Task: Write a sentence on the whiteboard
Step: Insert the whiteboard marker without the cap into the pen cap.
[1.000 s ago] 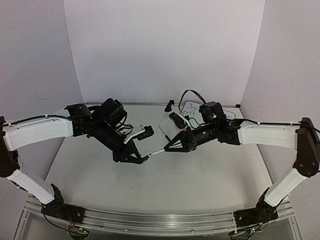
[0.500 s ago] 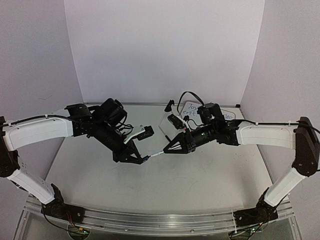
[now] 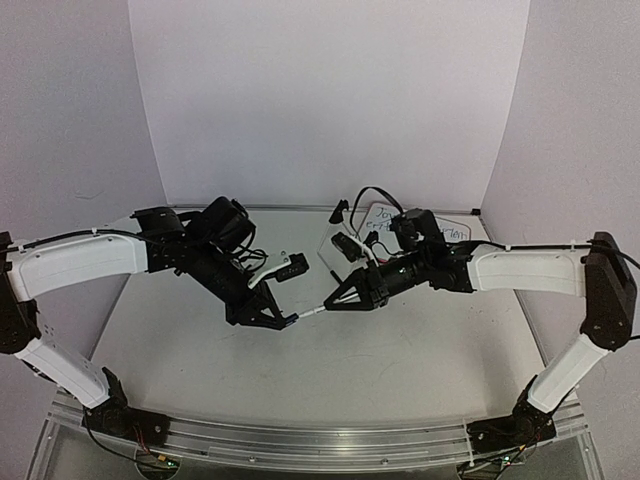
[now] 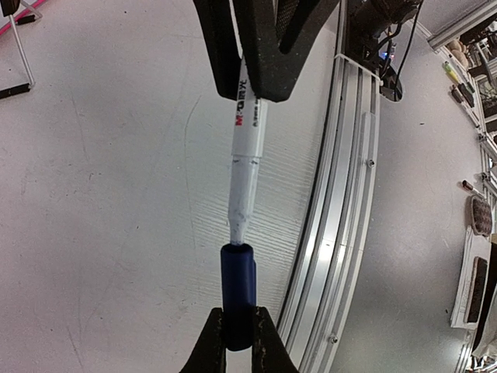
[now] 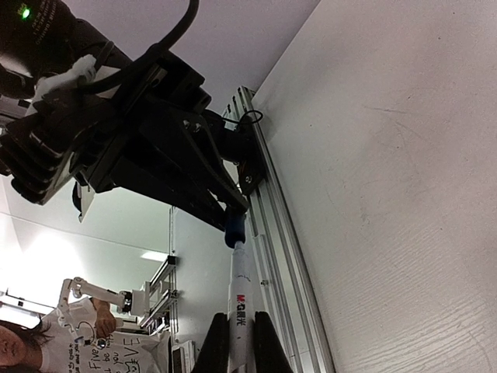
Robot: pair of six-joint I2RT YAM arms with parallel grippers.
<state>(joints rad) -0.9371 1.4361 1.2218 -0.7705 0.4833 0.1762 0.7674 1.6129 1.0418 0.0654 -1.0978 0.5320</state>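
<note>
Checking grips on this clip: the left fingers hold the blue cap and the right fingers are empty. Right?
No. The right fingers are not empty: they are shut on the white marker, as the right wrist view shows. The left fingers do hold the blue cap.

In the top view's upper centre, the whiteboard [image 3: 392, 209] is mostly covered by the right arm [image 3: 520, 268]; the sentence [image 3: 380, 222] is shown too small to be read.
</note>
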